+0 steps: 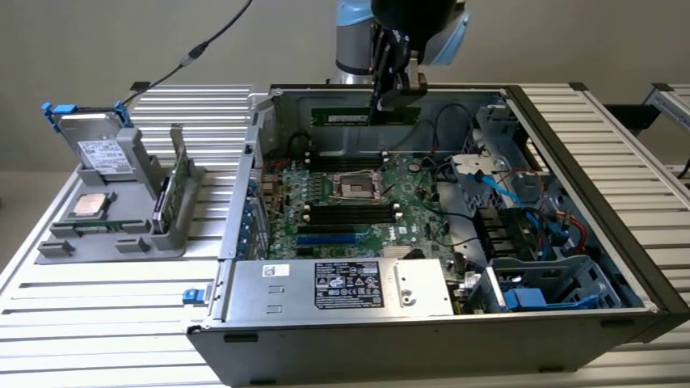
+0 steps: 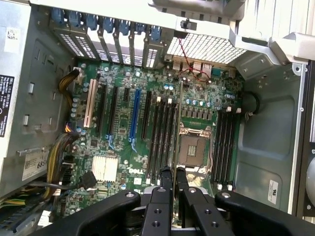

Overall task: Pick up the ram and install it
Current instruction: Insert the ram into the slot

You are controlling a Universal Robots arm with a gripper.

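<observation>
Green ram [image 1: 345,115], black gripper [image 1: 395,90], green motherboard [image 1: 421,214] with blue slot [image 2: 134,118].

A long, narrow green ram [image 1: 339,115] stick with a small white label hangs level and on edge, pinched at its upper edge between the gripper [image 1: 389,103] fingertips, sticking out further on one side of them.

The exterior view looked down at an angle from well back, across the ribbed aluminium bench [image 1: 108,315] into the open dark metal computer case [image 1: 431,347]. The wrist view faced straight down, close above the case's inside, past the black gripper [image 2: 173,173]. Both views shared the green motherboard [image 1: 422,220] [image 2: 123,147].
</observation>
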